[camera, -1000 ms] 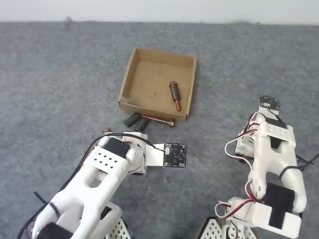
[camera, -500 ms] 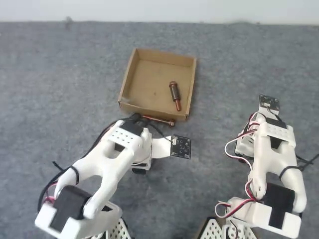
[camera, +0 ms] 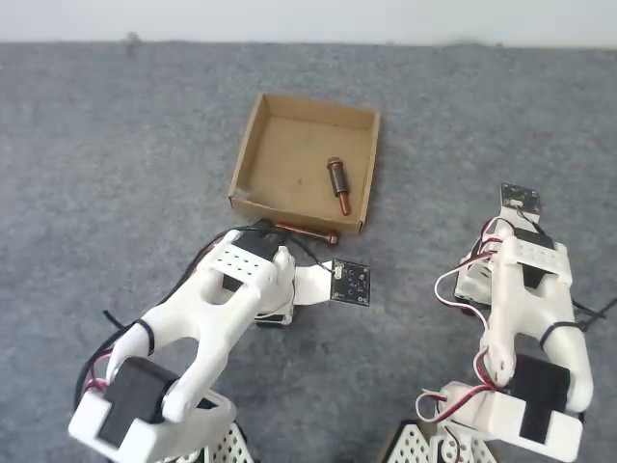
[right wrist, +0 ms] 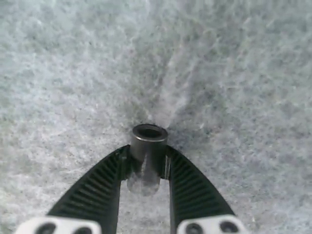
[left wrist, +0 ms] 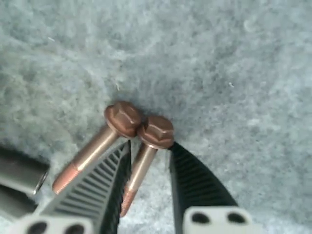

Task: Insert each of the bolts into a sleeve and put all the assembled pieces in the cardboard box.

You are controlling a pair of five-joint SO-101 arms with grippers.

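Near the box (camera: 253,145), the left claw (left wrist: 150,146) sits part-open astride one bolt (left wrist: 140,169); a second bolt (left wrist: 95,150) (heads touching) may snag as it closes; the right claw (right wrist: 147,152), farther from the box, clamps a sleeve (right wrist: 148,144).

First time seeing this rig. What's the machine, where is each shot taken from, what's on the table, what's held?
Two small white robot arms stand side by side at a grey felt-like table. The high view comes from a fixed camera looking down. The other two pictures come from a camera on each arm's wrist, looking along its claw. The cardboard box holds one assembled piece, a bolt in a sleeve. A loose bolt lies just in front of the box. The left claw is open, straddling a copper bolt, with a second bolt just outside it. The right claw grips a dark sleeve.
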